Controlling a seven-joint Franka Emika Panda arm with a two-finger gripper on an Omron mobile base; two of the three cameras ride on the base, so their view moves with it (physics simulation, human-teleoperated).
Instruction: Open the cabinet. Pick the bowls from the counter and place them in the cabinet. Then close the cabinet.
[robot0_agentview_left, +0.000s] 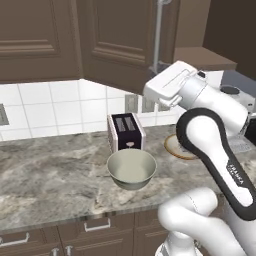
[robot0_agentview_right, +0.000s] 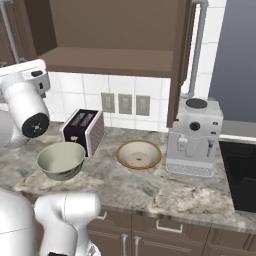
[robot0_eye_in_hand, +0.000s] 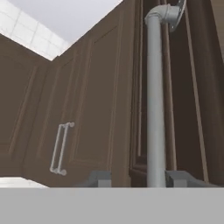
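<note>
Hand view: silver bar handle (robot0_eye_in_hand: 155, 100) of the cabinet (robot0_eye_in_hand: 100, 109) stands between the gripper (robot0_eye_in_hand: 136, 178) fingertips.
Gripper: partly open, contact with handle unclear.
Bowls: plain bowl (robot0_agentview_left: 131, 168) and patterned bowl (robot0_agentview_right: 139, 154) on tabletop (robot0_agentview_left: 55, 175), near toaster (robot0_agentview_left: 126, 131).

The white arm rises from the base, elbow bent, forearm reaching up and forward; the wrist tilts upward; the pincer (robot0_eye_in_hand: 133, 178) points up, its two fingertips (robot0_eye_in_hand: 99, 178) standing apart, one to each side of a vertical bar.
</note>
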